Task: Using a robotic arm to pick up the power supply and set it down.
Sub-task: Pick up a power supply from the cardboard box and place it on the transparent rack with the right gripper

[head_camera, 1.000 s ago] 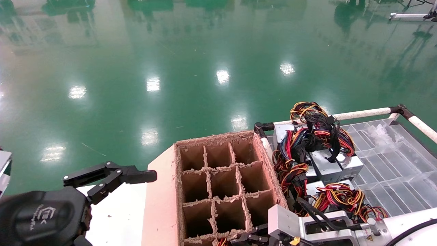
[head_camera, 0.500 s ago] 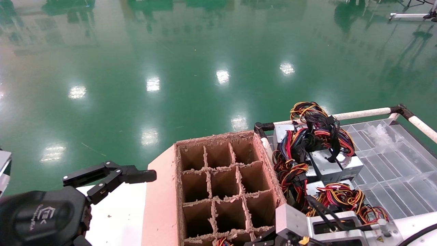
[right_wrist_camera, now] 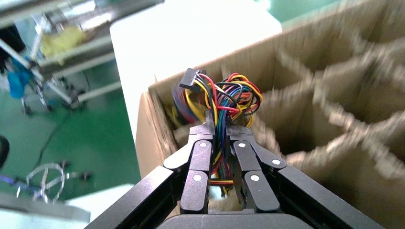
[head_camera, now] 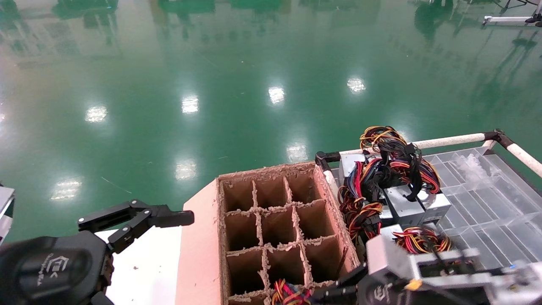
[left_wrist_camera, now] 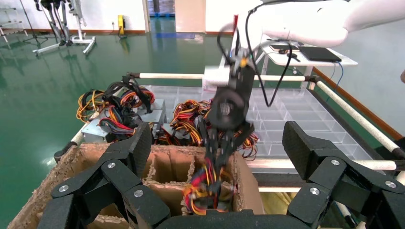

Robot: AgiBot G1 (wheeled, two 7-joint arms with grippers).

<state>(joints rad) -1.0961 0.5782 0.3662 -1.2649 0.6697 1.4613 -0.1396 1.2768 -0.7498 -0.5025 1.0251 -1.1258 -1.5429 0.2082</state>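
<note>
Divided carton (head_camera: 271, 220) at centre, tray (head_camera: 487, 203) of power supplies (head_camera: 406, 203) to its right, left claw (head_camera: 135, 220) to its left.

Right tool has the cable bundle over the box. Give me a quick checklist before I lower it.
1. Grip: right tool shut on the cables - ok.
2. Load over a near-row cell of the box - ok.
3. Supply body: only the wires show, the case is hidden - cannot tell.
4. Target cell free: its inside is hidden by the wires - cannot tell.
5. Left tool open, parked beside the box, apart from it - ok.
6. Loose wires hang near the dividers; snag possible - cannot tell.
</note>
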